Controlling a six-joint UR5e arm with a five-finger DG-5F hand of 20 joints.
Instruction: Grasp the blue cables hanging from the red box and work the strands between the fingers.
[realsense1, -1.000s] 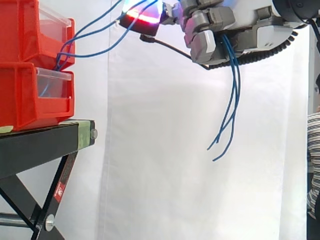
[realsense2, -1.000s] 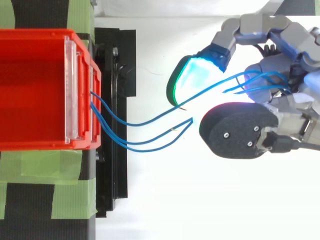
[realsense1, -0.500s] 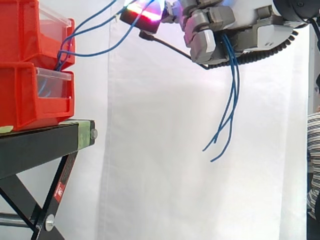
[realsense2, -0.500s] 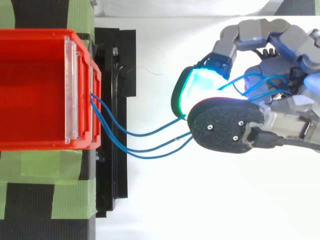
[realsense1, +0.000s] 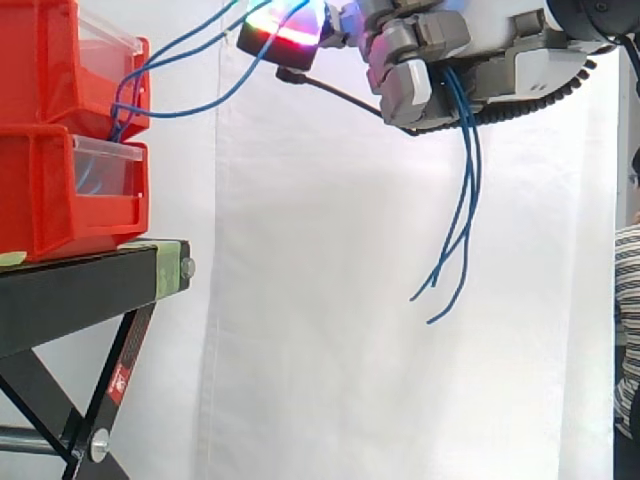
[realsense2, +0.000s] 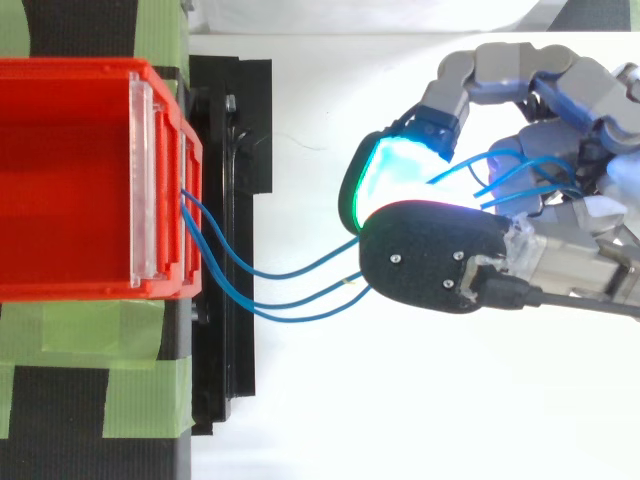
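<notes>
Three thin blue cables (realsense2: 290, 285) run from the front of the red bins (realsense2: 70, 180) out to the right into my hand (realsense2: 560, 250). In the side view the strands (realsense1: 190, 70) rise from the bins (realsense1: 50, 130) to the hand (realsense1: 420, 60) at the top, and their loose ends (realsense1: 455, 240) dangle below it. A black thumb pad (realsense2: 430, 255) presses against a green glowing fingertip (realsense2: 385, 170), with the cables pinched between them. The other fingers curl over the strands near the palm.
The bins are stacked on a black stand (realsense1: 90, 290) with green tape (realsense2: 140, 395) on top. A white curtain hangs behind. A person's striped sleeve (realsense1: 627, 330) shows at the right edge of the side view.
The thumb pad has swung left and closed against the green fingertip over the cables. The strands between bin and hand now sag a little more. The dangling ends swayed slightly.
</notes>
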